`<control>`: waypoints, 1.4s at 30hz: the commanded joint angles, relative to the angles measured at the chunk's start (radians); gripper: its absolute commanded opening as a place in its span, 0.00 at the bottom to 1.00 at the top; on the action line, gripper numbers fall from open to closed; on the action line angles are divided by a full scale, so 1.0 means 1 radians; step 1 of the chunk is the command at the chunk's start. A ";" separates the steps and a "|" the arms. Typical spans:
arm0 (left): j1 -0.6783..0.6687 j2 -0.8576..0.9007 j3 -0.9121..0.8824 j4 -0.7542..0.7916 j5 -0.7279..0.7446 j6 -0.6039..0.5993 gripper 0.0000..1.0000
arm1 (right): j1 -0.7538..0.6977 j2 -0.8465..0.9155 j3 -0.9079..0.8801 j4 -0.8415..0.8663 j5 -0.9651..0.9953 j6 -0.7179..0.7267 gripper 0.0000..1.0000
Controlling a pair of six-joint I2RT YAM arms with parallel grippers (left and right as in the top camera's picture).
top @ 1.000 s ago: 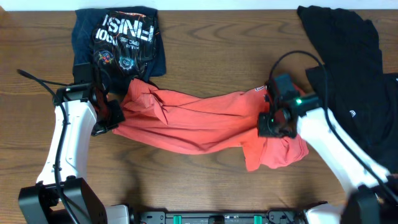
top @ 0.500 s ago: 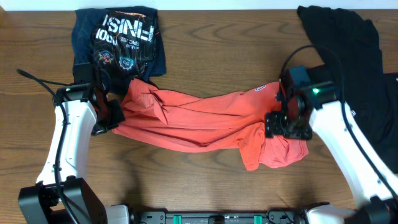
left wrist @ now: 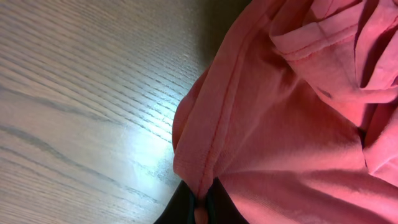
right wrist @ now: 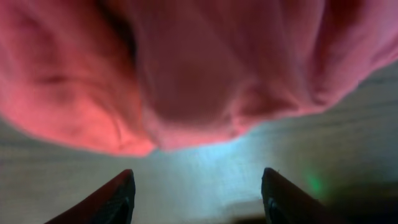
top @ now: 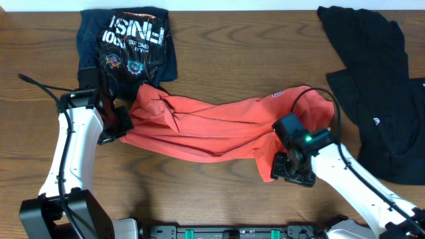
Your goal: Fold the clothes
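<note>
The left gripper [left wrist: 200, 210] is clenched on a stitched hem of the coral-red T-shirt [top: 206, 129]. In the left wrist view a ridge of red cloth runs straight down into the pinch, with the bare wooden table [left wrist: 74, 93] beside it. From overhead, this grip is at the shirt's left end, just beside the navy printed shirt [top: 129, 43] at the far left of the table.

The right gripper [right wrist: 198, 196] is released. Its 2 fingers [right wrist: 121, 196] stand wide apart with only tabletop between them, and the red cloth bulges just beyond the tips rather than between them. From overhead it sits low at the near edge of the shirt's right end, against the bunched lobe there.

The T-shirt lies across the middle of the table as a wrinkled, rope-like band running left to right, with a lump at the right end. No sleeve or lettering is laid out flat.

The navy shirt looks like a compact, finished fold, so 1 garment seems done. The red one is barely begun and probably needs spreading flat before any fold. The black garment [top: 375, 86] sprawls unfolded on the right, apparently untouched.
</note>
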 commanded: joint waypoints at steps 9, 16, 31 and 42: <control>0.005 -0.002 -0.003 -0.002 -0.015 -0.016 0.06 | 0.006 -0.005 -0.136 0.123 0.077 0.142 0.51; 0.005 -0.002 -0.003 0.001 -0.015 -0.016 0.06 | -0.027 -0.005 -0.134 0.127 0.103 0.149 0.38; 0.005 -0.002 -0.003 0.003 -0.015 -0.016 0.06 | -0.177 -0.026 0.010 0.130 0.172 0.024 0.55; 0.005 -0.002 -0.003 0.005 -0.015 -0.016 0.06 | -0.075 -0.025 0.041 0.221 -0.067 -0.205 0.57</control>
